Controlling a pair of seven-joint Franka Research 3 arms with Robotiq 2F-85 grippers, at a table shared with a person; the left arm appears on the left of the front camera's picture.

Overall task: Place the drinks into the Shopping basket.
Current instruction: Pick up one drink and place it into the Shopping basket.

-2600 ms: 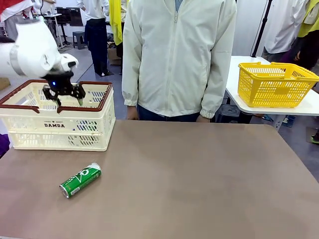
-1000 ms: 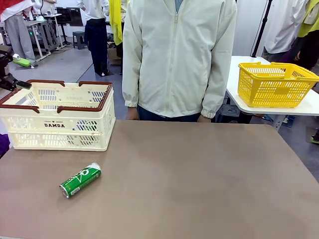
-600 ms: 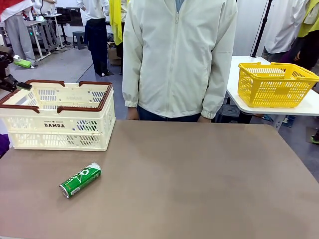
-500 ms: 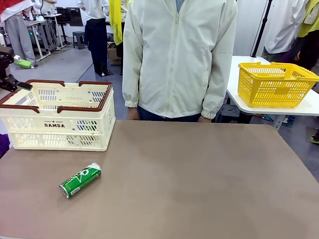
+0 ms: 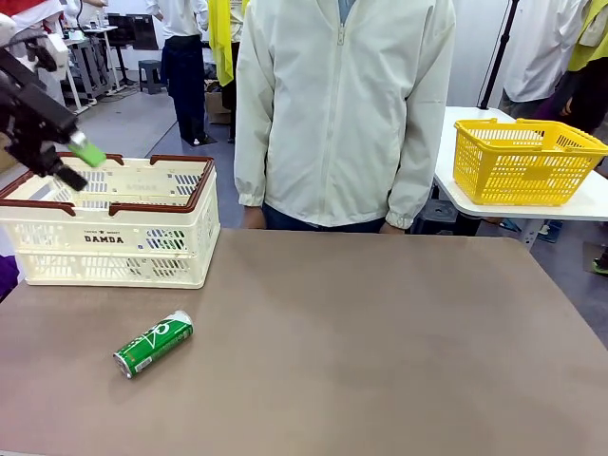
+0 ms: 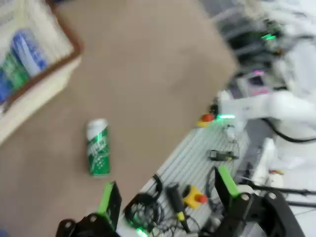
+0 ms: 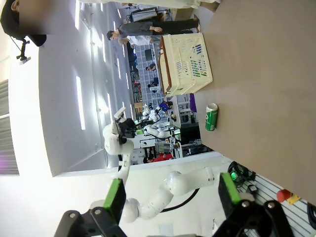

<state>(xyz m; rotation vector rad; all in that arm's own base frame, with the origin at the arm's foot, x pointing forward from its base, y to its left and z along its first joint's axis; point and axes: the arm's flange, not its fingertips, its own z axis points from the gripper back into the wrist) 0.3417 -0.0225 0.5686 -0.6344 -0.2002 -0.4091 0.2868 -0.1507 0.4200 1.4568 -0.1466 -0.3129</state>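
L gripper [image 5: 66,161] sits at 10 o'clock of the front view, above the near-left rim of the Shopping basket [image 5: 180,256], fingers spread wide, nothing between them. Left wrist view confirms: green pads apart, empty, looking down at the table [image 5: 380,342]. Basket itself at 9–10 o'clock on the table, cream w/ brown-red rim. Wrist view catches its corner at 10 o'clock w/ blue cans [image 6: 27,49] and sth green already inside.

One green can [image 5: 153,343] left, lying on its side at 7 o'clock, just in front of the basket, well apart from the gripper.

Judged step: reach for that last can. Next move prob needs L arm to drop to 7 o'clock, turn the wrist across the can's long axis, then close.

R gripper [image 7: 170,197] spread too, empty, held off the table edge.

Hard to tell: left wrist view is motion-blurred, so can count inside basket unclear. Basket interior is hidden from the front. L arm is cut off at the frame edge.
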